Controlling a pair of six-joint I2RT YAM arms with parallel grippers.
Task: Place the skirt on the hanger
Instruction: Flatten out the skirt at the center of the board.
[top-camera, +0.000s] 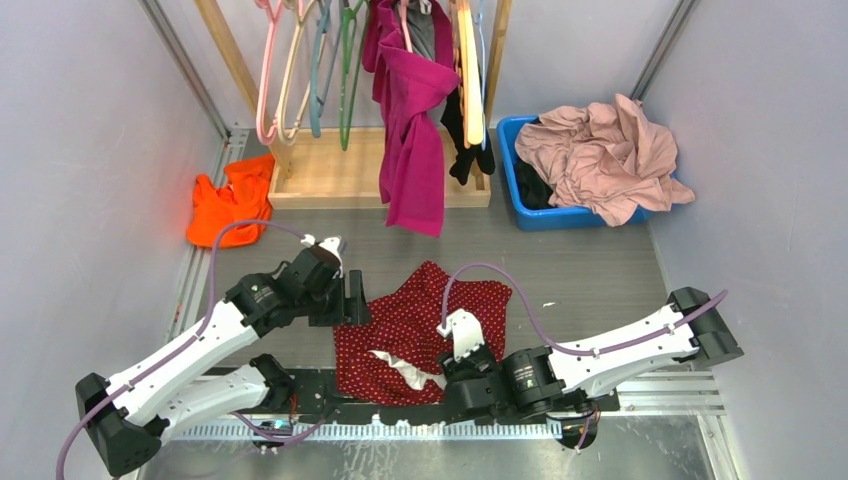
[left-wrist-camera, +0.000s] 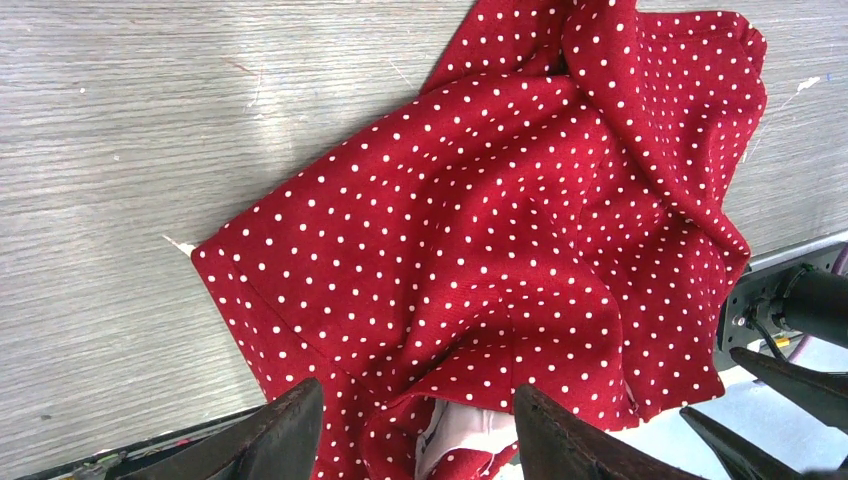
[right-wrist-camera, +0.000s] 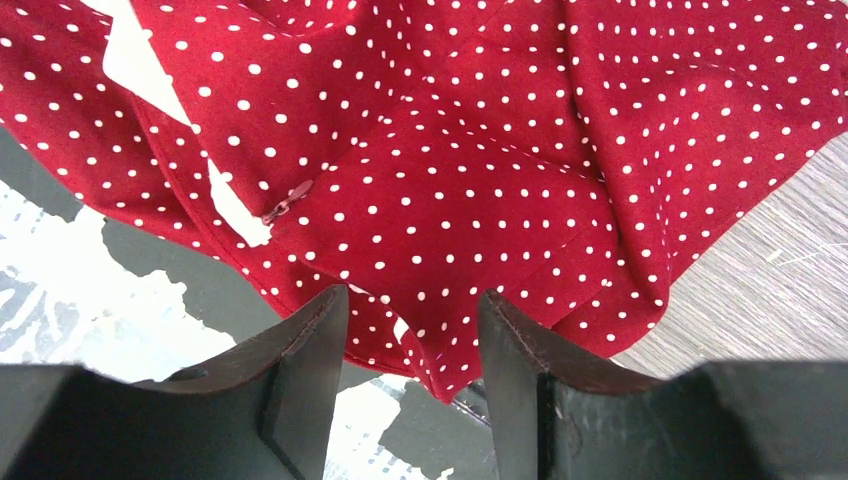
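Observation:
The skirt (top-camera: 425, 320), dark red with small white dots, lies crumpled on the grey table near its front edge, with white lining showing. My left gripper (top-camera: 352, 300) hovers at its left side. In the left wrist view its fingers (left-wrist-camera: 300, 410) stand wide apart over the skirt (left-wrist-camera: 500, 230), holding nothing. My right gripper (top-camera: 458, 330) is over the skirt's near right part. In the right wrist view it (right-wrist-camera: 412, 312) is open, with a hem corner of the skirt (right-wrist-camera: 450, 200) lying between the jaws. The pink hanger (top-camera: 266, 90) hangs on the rack at the back left.
Several other hangers and a magenta garment (top-camera: 412, 150) hang from the wooden rack (top-camera: 340, 180). An orange cloth (top-camera: 228, 205) lies at the back left. A blue bin (top-camera: 527, 200) with a pale pink garment (top-camera: 605, 155) stands at the back right. Walls close in both sides.

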